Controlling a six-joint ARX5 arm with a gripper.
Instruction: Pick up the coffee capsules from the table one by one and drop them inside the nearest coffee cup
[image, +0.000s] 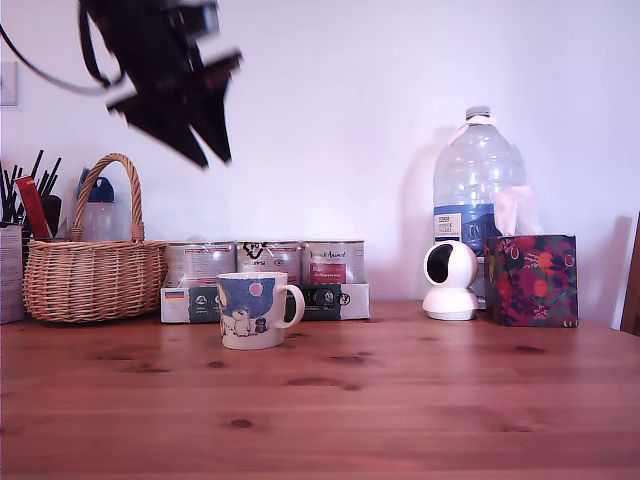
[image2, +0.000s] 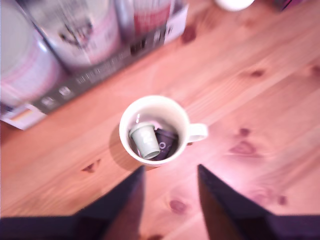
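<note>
Bare table (image: 420, 420) along the near edge: open room, no capsules loose there. Mid-table, cup (image: 251, 310) holding 1 pale capsule (image2: 145, 141) against something dark; light, stiff, probably slick, best pinched across the taper. Tins (image: 265, 262) close behind. Gripper (image2: 169, 176) high above, fingers apart, empty.

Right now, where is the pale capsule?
In the wrist view, the pale capsule lies inside the white mug, beside a dark capsule, below the open gripper.
</note>
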